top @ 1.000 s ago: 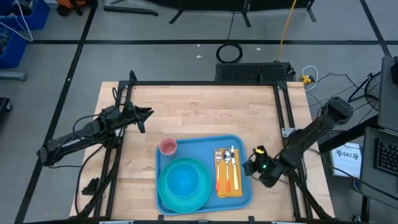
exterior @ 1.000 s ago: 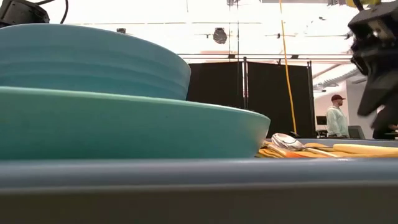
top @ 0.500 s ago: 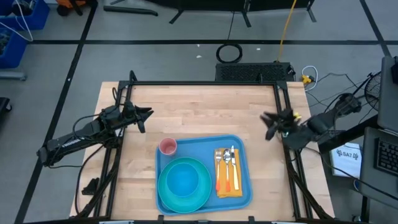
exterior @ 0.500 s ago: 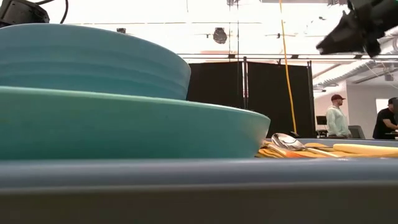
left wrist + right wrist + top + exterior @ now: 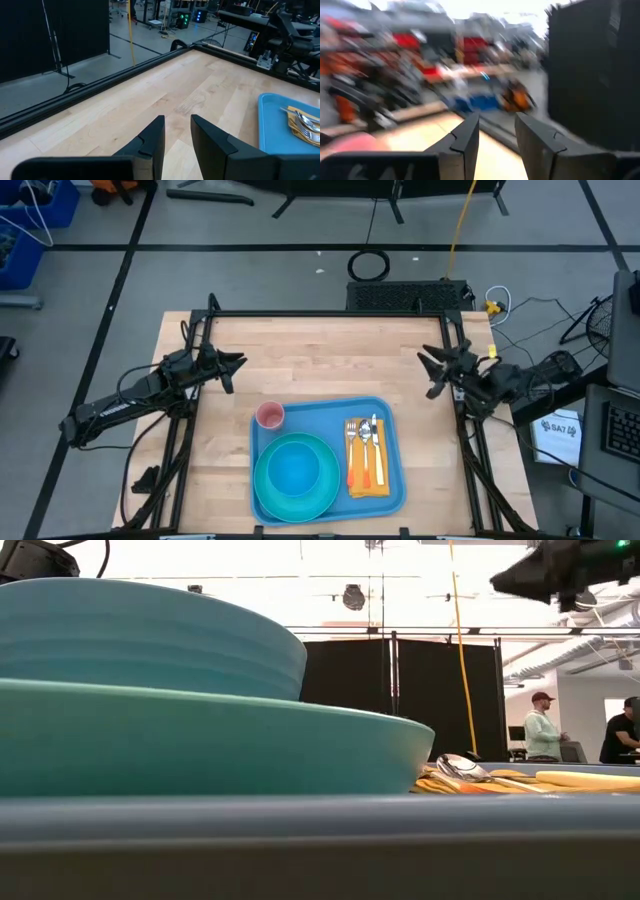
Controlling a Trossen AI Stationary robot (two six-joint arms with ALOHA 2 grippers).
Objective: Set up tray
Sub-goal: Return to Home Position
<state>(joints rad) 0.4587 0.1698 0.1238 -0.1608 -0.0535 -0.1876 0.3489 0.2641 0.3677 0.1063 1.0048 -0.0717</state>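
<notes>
The light-blue tray (image 5: 390,412) lies on the wooden table near its near edge. On it sit a teal plate (image 5: 318,502) with a teal bowl (image 5: 295,472), and a yellow-orange napkin (image 5: 366,490) carrying a fork, a spoon (image 5: 368,431) and a cream-handled knife. A pink cup (image 5: 270,415) stands at the tray's far-left corner. My left gripper (image 5: 238,364) hovers open over the table's left side. My right gripper (image 5: 430,372) hangs open above the table's right edge, beyond the tray. In the low view the right gripper (image 5: 512,578) is high above the tray rim (image 5: 320,835).
Black frame rails (image 5: 330,314) run along the table's far, left and right edges. Bare wood (image 5: 330,360) stretches between the two grippers, beyond the tray. People stand in the room behind the table (image 5: 543,728). Cables and a coil lie on the floor past the far edge.
My right gripper has risen from beside the tray's right rim and swung toward the table's far edge, turning so that its fingers point toward the table's left. It now hangs high by the right rail. The left arm and the tray's things have stayed still.
</notes>
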